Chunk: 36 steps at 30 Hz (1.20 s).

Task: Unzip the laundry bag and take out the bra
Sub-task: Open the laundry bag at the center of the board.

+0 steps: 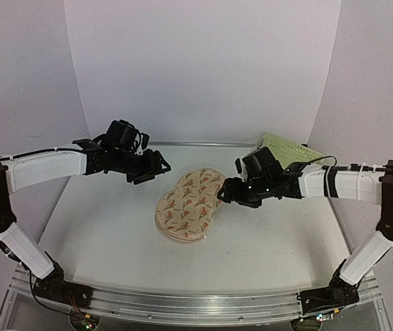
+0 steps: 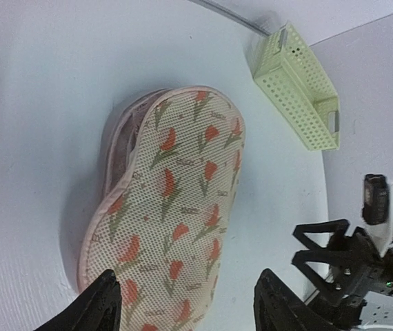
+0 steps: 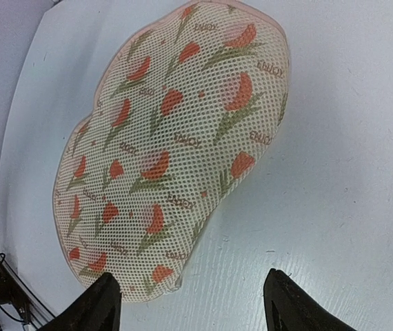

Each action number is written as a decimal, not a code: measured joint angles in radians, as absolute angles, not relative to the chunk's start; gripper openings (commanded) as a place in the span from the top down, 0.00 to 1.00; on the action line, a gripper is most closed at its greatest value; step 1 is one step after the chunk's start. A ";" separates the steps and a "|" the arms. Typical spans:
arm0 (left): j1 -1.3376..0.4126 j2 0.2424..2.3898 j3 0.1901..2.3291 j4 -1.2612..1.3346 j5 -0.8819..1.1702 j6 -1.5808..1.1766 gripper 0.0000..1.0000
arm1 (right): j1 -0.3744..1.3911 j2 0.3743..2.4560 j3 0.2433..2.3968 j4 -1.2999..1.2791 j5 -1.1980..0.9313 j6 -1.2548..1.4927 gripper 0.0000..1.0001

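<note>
The laundry bag is a flat peanut-shaped beige mesh pouch with orange-red tulip prints and a pink rim. It lies closed on the white table at the middle. It shows in the left wrist view and the right wrist view. My left gripper hovers open just left of the bag's far end. My right gripper hovers open at the bag's right edge. Both are empty. The bra is hidden.
A pale-green plastic basket stands at the back right, behind my right arm; it also shows in the left wrist view. The table's far edge meets a white backdrop.
</note>
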State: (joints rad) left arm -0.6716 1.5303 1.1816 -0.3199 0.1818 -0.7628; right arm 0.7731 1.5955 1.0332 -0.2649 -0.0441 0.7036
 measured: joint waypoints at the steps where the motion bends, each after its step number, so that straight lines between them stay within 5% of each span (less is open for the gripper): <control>1: -0.659 1.563 1.203 -0.333 0.201 -0.724 0.34 | 0.773 1.589 1.029 -0.265 -0.041 0.704 0.27; 21: -0.542 2.039 1.522 -0.382 0.461 -0.409 0.43 | 0.773 1.575 0.992 -0.265 -0.038 0.726 0.27; 36: -0.527 2.156 1.593 -0.394 0.577 -0.414 0.69 | 0.773 1.575 0.992 -0.265 -0.049 0.727 0.27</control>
State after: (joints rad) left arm -0.5270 2.1563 1.5929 -0.3939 0.5770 -0.4145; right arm 0.7731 1.5753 0.9920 -0.2649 -0.0486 0.7265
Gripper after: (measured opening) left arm 0.364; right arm 0.734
